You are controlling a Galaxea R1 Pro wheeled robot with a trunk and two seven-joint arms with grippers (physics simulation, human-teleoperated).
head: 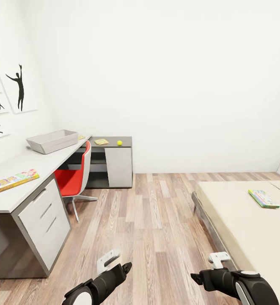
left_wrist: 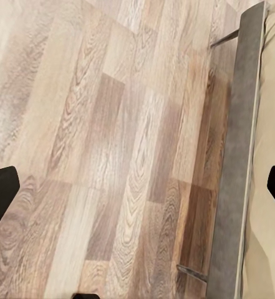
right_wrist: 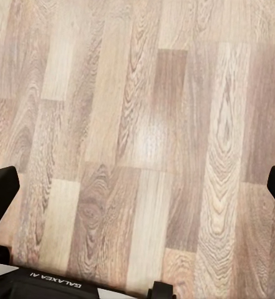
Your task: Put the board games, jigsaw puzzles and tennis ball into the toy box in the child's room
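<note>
Head view: wide look at the child's room, wood-plank floor (head: 157,220) running down the middle, both arms low at the near edge.
Left gripper (head: 125,267): well above the floor, nothing in it; in the left wrist view its two dark fingertips (left_wrist: 0,196) sit far apart at either edge, planks between them.
Right gripper (head: 196,278): above the floor too, beside the bed's near corner, carrying nothing; the right wrist view has its fingertips (right_wrist: 1,193) spread wide over bare planks.
Table (head: 26,163): long pale desk along the left wall, white drawers under it, joined at the far end to the lower dark side table (head: 112,140).
Toy box (head: 53,141): pale grey bin sitting on the far part of the desk top.
Board game on the desk (head: 12,181): flat yellow, green and red box lying near the desk's close end, well apart from the bin.
Jigsaw puzzle (head: 101,141): thin yellowish sheet flat on the side table.
Tennis ball (head: 119,142): yellow-green, on the side table just right of that sheet.
Bed (head: 250,220): beige cover, on the right.
Board game on the bed (head: 263,198): green-edged flat box lying on the cover, toward the far side.
Red chair (head: 74,178): tucked in at the desk.
Wall pictures (head: 18,84): black player silhouettes above the desk.
</note>
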